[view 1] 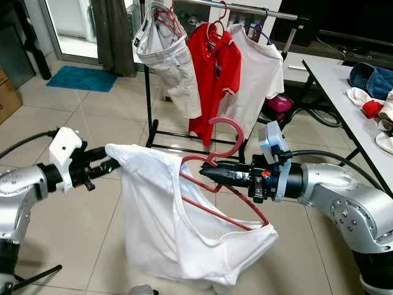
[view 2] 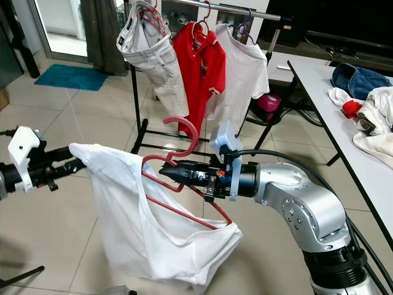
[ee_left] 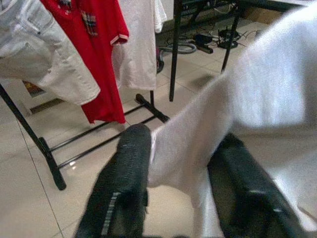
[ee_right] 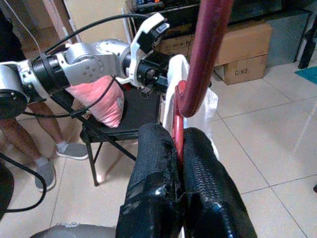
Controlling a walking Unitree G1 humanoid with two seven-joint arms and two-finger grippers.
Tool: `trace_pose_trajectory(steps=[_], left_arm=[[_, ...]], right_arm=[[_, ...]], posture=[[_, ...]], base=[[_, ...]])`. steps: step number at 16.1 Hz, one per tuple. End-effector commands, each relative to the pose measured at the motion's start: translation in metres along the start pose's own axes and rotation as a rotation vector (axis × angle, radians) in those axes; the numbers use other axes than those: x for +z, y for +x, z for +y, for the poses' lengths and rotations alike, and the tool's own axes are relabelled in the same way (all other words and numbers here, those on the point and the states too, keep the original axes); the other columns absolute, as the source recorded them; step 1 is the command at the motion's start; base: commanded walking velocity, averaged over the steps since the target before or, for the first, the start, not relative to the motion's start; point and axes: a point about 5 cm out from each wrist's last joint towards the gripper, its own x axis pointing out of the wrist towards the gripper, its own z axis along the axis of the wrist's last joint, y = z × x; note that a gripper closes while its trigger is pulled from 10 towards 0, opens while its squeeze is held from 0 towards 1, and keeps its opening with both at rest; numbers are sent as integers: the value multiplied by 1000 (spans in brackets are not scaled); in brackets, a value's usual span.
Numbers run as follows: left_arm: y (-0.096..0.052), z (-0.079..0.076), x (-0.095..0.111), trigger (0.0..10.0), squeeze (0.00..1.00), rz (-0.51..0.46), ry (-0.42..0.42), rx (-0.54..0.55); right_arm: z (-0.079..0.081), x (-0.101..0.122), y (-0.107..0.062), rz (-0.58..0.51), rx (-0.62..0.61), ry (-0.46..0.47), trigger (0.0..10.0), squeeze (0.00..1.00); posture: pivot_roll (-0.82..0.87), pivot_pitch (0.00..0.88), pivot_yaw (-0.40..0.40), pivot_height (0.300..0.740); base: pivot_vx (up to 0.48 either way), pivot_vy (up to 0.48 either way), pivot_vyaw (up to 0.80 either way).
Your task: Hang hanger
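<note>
Hanger, red plastic with a curved hook (view 1: 228,136): held in mid-air in front of the robot, above the tiled floor (view 1: 92,123), hook pointing up and away toward the black clothes rack (view 1: 245,9). Right gripper (view 1: 209,174) has its two black fingers pressed together on the neck of the hanger just below the hook; the right wrist view shows the red stem pinched between the pads. A white T-shirt (view 1: 178,227) drapes on the hanger, the far red arm showing through the neckline. Left gripper (view 1: 110,165) is open around a fold of the shirt's shoulder; in the left wrist view the cloth runs between the two fingers.

Rack already carries pale grey shorts (view 1: 169,55), a red polo shirt (view 1: 215,74) and a white shirt (view 1: 258,74), each on its own hanger. It stands well ahead of the held hanger.

Judgement on the step: garment appears only partly seated, so the left shoulder should be settled over the hanger arm before release. For hanging, the hook opening needs to face the rail, rise above it, then drop. The free stretch of rail looks short, to the right of the white shirt, so aim there. Risk: shirt slides off if the hanger tilts.
</note>
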Motion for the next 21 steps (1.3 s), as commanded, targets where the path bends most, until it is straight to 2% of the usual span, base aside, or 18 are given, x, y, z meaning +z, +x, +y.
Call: trace_pose_trajectory(steps=[1,8,13,18,20,21], left_arm=[[6,-3,2,0,0,-15,7,-29],[6,-3,-5,0,0,7,-1,-32],[4,5,-7,0,0,-4,-41,54],[-2,27,-12,0,0,-7,-112,283],[-11,44,-19,0,0,-26,-228,516],[-14,48,-23,0,0,-15,-251,592]], right_arm=[[2,5,-3,-4,10,-17,10000,0],[3,5,-2,1,10,-19,10000,0],[2,5,-3,-1,11,-18,10000,0],[2,5,-4,-2,3,-17,10000,0],[-1,5,-5,-5,-15,-18,10000,0],[-2,5,-5,-5,-21,-17,10000,0]], posture=[[-19,0,-86,740],[-17,0,-88,740],[-18,0,-87,740],[-19,0,-86,740],[-19,0,-86,740],[-19,0,-87,740]], base=[[0,0,0],[0,0,0],[0,0,0],[0,0,0],[0,0,0],[0,0,0]])
